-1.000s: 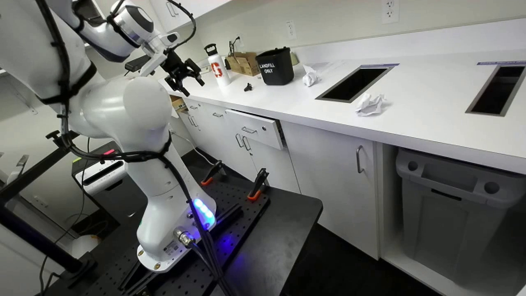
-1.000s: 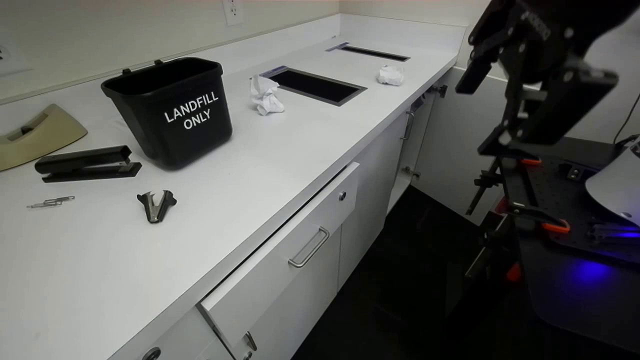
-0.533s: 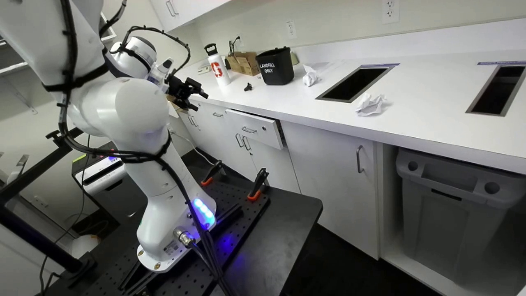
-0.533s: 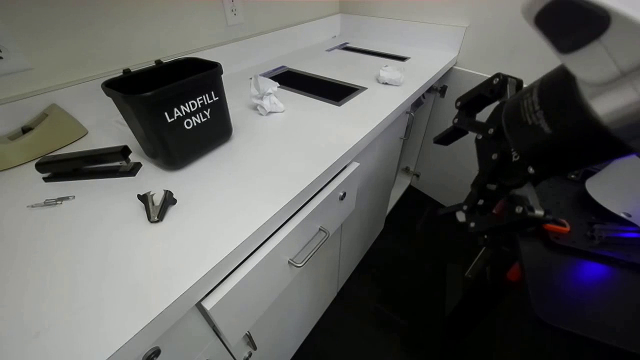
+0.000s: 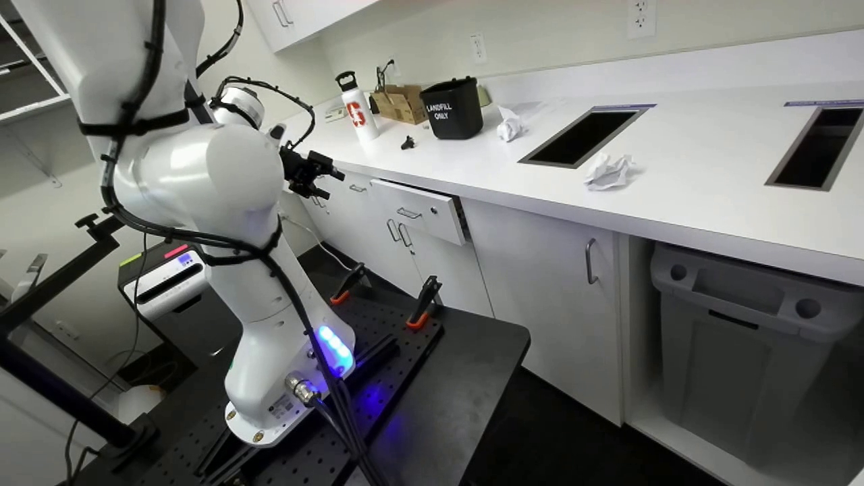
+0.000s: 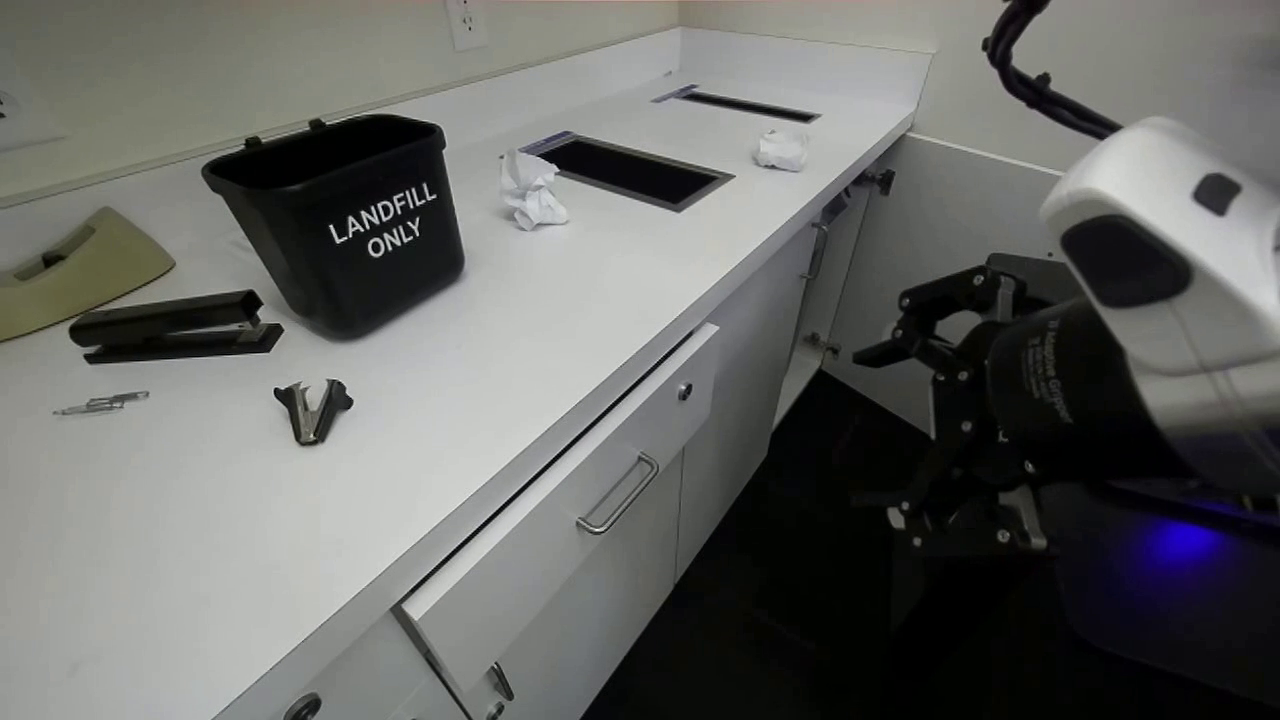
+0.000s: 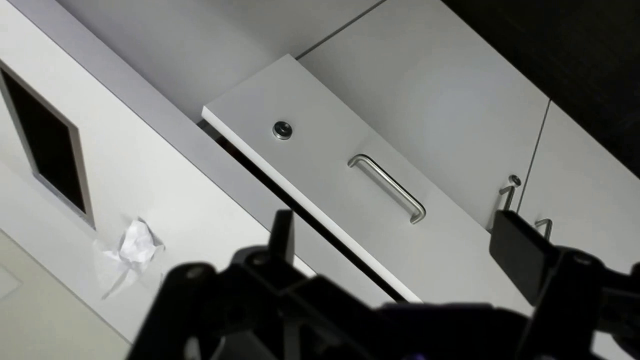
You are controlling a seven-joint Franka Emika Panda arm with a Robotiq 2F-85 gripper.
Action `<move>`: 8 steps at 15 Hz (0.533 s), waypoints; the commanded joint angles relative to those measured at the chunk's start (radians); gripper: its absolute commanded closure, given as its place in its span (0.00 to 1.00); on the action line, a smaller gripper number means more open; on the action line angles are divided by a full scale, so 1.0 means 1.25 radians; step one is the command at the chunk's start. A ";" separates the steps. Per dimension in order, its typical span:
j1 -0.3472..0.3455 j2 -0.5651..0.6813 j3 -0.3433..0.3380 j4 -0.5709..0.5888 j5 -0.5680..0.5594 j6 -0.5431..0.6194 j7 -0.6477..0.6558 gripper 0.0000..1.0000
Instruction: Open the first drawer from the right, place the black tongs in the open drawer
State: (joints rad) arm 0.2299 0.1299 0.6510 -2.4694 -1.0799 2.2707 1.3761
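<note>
Drawer (image 6: 545, 540) ajar, edge apart from gripper (image 6: 860, 428)

Free air, tool (image 7: 395, 240) to handle (image 7: 392, 184) — drawer (image 7: 345, 190) leaves a slit.

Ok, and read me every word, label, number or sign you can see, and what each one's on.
"LANDFILL ONLY": black plastic bin, in both exterior views.
"S", in red: black-lidded white bottle.
"Adaptive Gripper": black gripper; smaller lines too blurred.
Thin purple strips: any print too small to read.
Pale label on white robot base: likewise.
</note>
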 commanded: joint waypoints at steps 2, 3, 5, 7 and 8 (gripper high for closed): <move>0.052 -0.013 -0.051 -0.001 0.009 0.006 -0.006 0.00; 0.068 0.014 -0.059 0.014 -0.020 -0.025 0.008 0.00; 0.128 0.073 -0.084 0.039 -0.095 -0.108 0.044 0.00; 0.186 0.144 -0.105 0.069 -0.177 -0.201 0.094 0.00; 0.215 0.188 -0.115 0.089 -0.209 -0.243 0.125 0.00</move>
State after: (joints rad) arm 0.3989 0.2168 0.5481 -2.4395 -1.2361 2.1062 1.4405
